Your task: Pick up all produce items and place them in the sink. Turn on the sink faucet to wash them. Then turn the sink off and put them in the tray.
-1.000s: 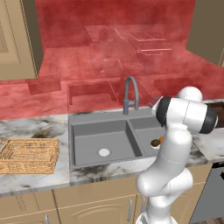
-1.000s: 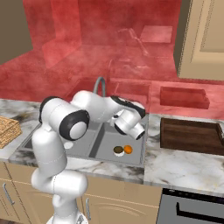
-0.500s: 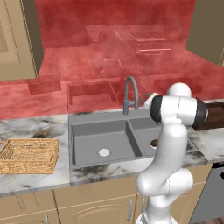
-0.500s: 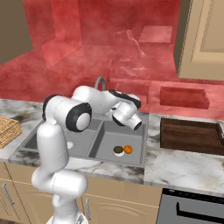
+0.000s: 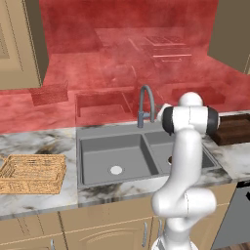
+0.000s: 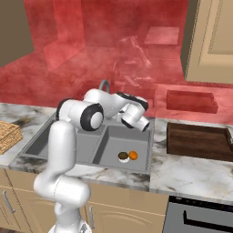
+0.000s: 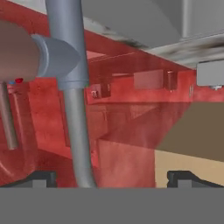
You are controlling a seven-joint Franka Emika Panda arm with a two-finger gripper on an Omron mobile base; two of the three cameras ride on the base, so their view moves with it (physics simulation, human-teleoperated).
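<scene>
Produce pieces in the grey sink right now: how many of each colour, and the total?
Dark olive-brown round piece: 1
Bright orange round piece: 1
Total: 2, side by side in one basin of the matte grey double-basin sink.

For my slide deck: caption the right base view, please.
Two produce items lie in the sink while the arm reaches toward the faucet.

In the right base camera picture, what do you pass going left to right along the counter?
Wicker tray → sink → dark olive-brown piece → bright orange piece → dark wooden tray.
</scene>
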